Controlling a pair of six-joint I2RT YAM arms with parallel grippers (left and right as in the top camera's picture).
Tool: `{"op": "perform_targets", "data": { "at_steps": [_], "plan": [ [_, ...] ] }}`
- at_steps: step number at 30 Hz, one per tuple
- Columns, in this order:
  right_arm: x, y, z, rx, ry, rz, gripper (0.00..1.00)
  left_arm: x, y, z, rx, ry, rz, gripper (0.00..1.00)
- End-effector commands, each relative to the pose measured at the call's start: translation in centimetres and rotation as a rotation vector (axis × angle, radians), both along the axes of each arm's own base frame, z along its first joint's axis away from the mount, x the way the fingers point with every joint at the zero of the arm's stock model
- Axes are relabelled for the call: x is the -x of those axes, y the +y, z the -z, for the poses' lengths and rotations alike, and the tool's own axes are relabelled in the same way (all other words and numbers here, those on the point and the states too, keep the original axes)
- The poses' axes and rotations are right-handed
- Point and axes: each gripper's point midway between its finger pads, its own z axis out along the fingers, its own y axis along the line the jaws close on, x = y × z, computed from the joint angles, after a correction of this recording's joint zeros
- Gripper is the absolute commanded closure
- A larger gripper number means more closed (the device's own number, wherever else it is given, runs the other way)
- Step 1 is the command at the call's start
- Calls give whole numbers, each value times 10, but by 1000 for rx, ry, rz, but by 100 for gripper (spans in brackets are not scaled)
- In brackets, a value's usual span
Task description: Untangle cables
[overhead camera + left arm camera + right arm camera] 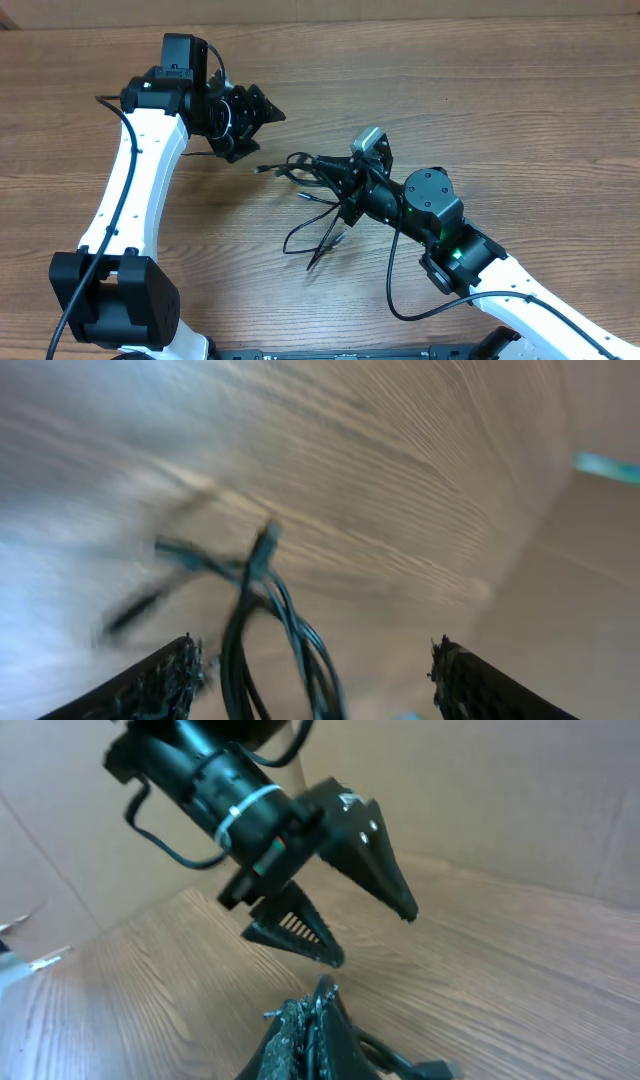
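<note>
The cables [300, 168] are thin black cords held up in a tangle above the wooden table at mid-frame. Loose loops and ends trail toward the front [305, 238]. My right gripper [335, 183] is shut on the cables at the tangle's right side. In the right wrist view, strands are pinched between its closed fingers [300, 1035], and a plug [432, 1070] is beside them. My left gripper [258, 138] is open just left of the tangle and above it. In the blurred left wrist view the cables [262, 610] run between its spread fingers [165, 680] without being gripped.
The wooden table [480, 80] stretches around the tangle on all sides. In the right wrist view my open left gripper [372, 938] hangs close above the right fingers. A thick arm cable [400, 300] hangs in a loop by the right arm.
</note>
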Motion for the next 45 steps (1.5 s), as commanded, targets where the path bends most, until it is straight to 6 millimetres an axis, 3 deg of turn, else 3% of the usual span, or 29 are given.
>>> {"op": "perform_targets", "data": {
  "at_steps": [1,10,13,18,21,28,35,39,43,45],
  "plan": [
    [-5,-6,-14,1,-60,42,96,14,-30,-26,252,159,-57,26],
    [-4,-5,-15,25,-96,32,96,44,-61,-37,356,295,9,29],
    [-4,-5,-15,33,-108,29,96,45,-63,-39,373,324,-11,45],
    [-3,-5,-15,32,-107,25,96,45,-63,-38,374,334,-21,81],
    [1,-1,-15,28,-105,-6,96,45,-63,-38,368,333,-21,96],
    [5,1,-14,27,-99,-33,96,47,-69,-35,346,324,-6,96],
    [6,0,0,61,-55,-35,96,43,-70,-37,359,322,-18,96],
    [7,-1,7,80,-30,-37,94,35,-78,-50,427,270,18,96],
    [8,-2,15,100,-5,-38,71,29,-79,-56,452,234,30,96],
    [8,-2,15,101,-4,-38,71,28,-77,-56,453,235,23,96]
  ]
}}
